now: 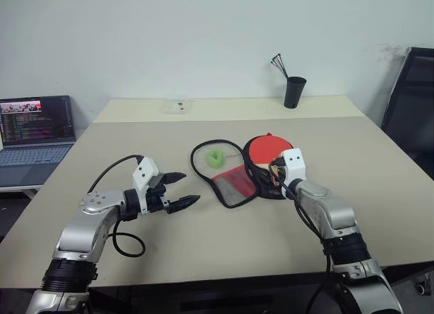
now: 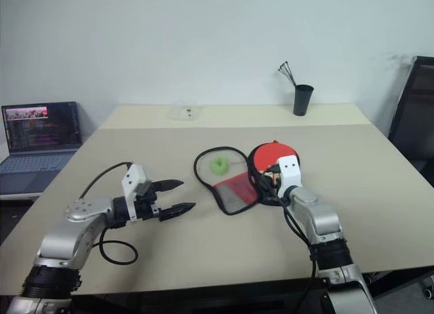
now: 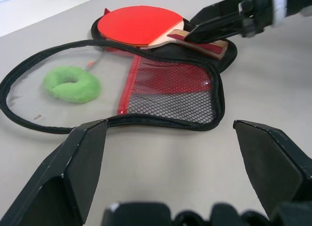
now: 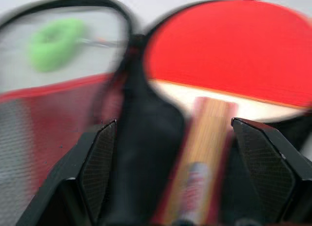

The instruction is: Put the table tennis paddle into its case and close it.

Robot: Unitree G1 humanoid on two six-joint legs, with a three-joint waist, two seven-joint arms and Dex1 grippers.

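Nearest the robot, the left gripper (image 1: 182,190) is held well above the table (image 1: 203,246) with its two black fingers spread wide and nothing between them; it is pointed toward the case (image 1: 234,185) and stands apart from it. The right gripper (image 4: 192,157) is found just beyond, over the near end of the paddle; its fingers (image 4: 265,162) are also spread, one at each side of the striped wooden handle (image 4: 207,138), and no contact with the handle can be confirmed. The case is seen unzipped and laid open flat; its red mesh flap lies toward the robot's left, its black half lies under the table tennis paddle (image 1: 270,150), and the zip edge is drawn out in a loose black loop around a green ring-shaped tag (image 1: 215,158). The paddle is judged stiff and light, with a grippy rubber face; it is best taken by the handle, across the narrow width, so that the rubber is not marked. The case is judged soft and limp; it is likely to fold or slide when pushed, so the flap is best pinched at its free edge while the other half is held down; the green tag is the evident hold for closing the zip. Farther off, a black cup (image 1: 294,91) is seen at the table's far edge and a laptop (image 1: 35,134) to the left.
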